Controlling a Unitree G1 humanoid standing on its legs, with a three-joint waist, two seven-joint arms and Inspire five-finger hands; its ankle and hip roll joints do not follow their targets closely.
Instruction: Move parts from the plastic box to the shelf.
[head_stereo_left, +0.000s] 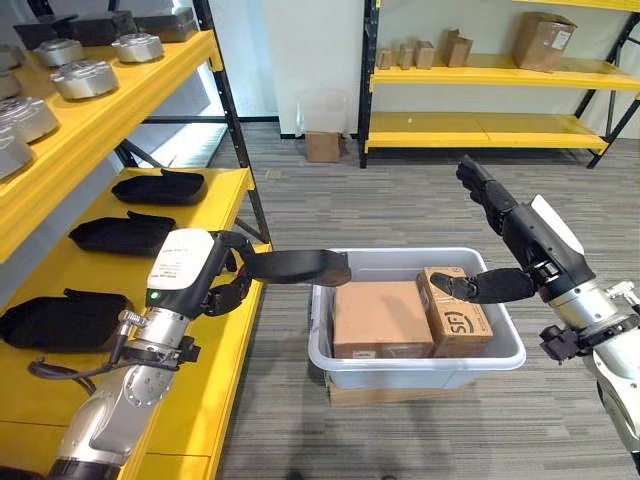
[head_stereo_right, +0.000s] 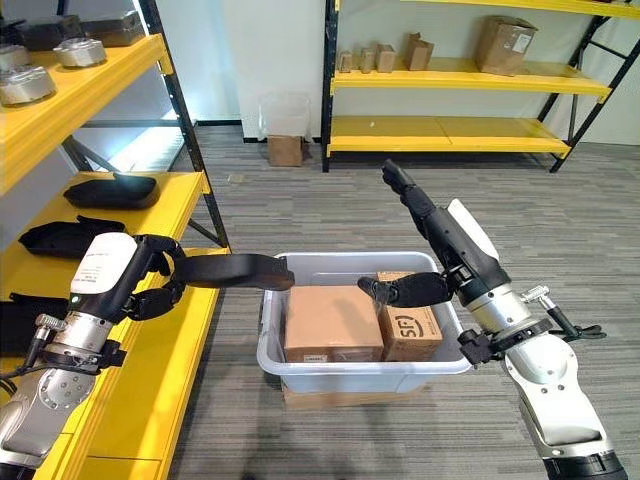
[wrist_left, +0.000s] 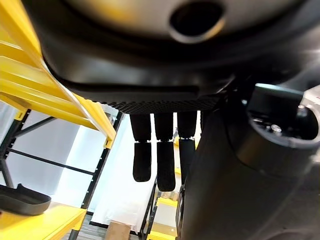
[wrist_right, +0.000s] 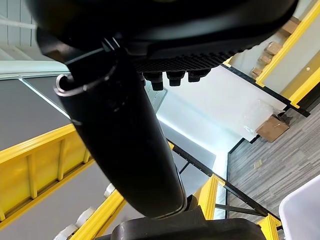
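Left eye view: left hand (head_stereo_left: 225, 285) grips black part (head_stereo_left: 295, 266); right hand (head_stereo_left: 505, 225) spread; plastic box (head_stereo_left: 420, 360), two cartons.

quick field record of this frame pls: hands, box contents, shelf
left hand: fingers curled round a long flat black part, held level between the yellow shelf and the box
right hand: open, fingers straight, raised over the box's right side, holding nothing
clear plastic box: on a flat brown carton on the grey floor, holds two brown cardboard cartons
yellow metal shelf: three similar black parts lie on its middle level; round silver metal parts on the level above
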